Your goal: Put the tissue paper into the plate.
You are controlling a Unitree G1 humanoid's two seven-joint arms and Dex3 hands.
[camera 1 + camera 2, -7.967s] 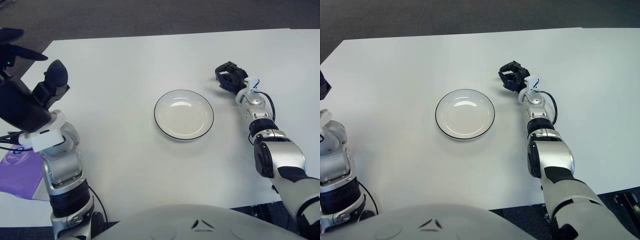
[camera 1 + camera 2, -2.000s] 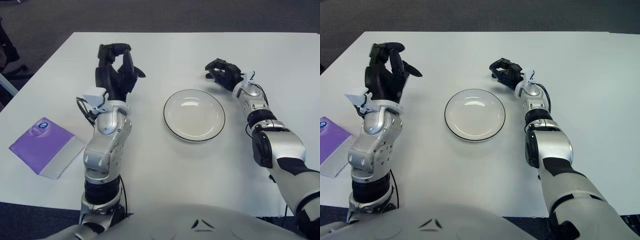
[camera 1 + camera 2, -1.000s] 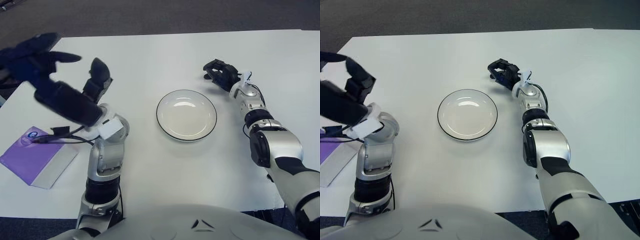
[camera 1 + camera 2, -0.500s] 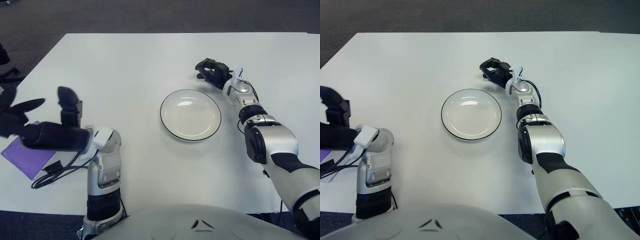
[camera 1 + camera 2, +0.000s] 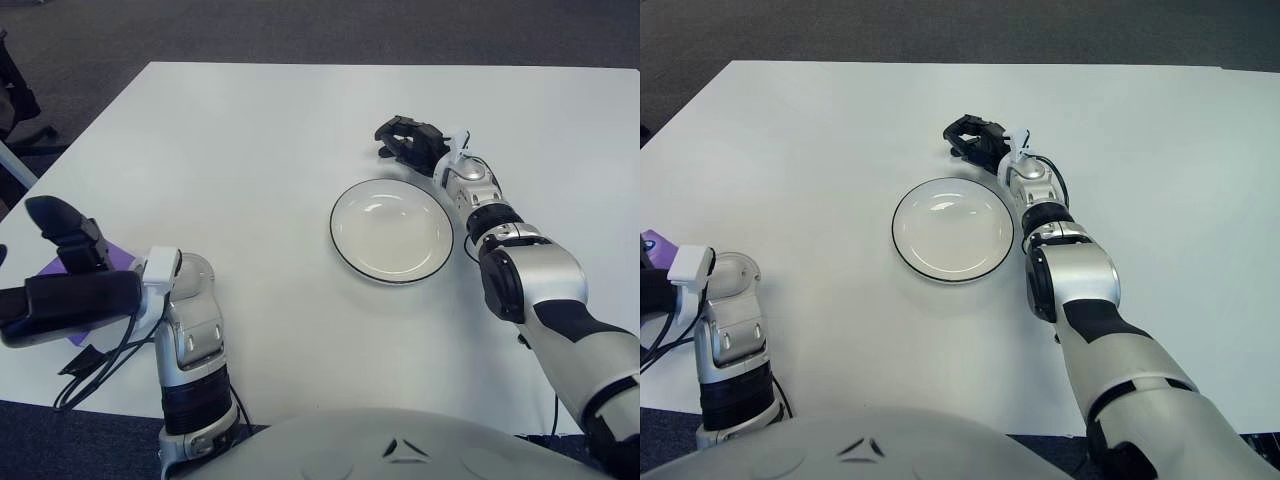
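The white plate (image 5: 391,230) with a dark rim stands in the middle of the white table (image 5: 250,140). The purple tissue pack (image 5: 118,251) lies near the table's left edge, mostly hidden under my left hand (image 5: 60,295). That hand is well above the pack, its thumb raised apart from the fingers, which run out past the left edge of the view; nothing is in its grasp. My right hand (image 5: 408,140) shows just beyond the plate's far right rim, fingers curled and holding nothing.
A black cable (image 5: 95,360) hangs from my left forearm near the table's front left corner. Dark floor lies beyond the table's far and left edges.
My left hand has swung down and to the left, from above the table to well above the purple pack, covering most of it. The right hand stays by the plate.
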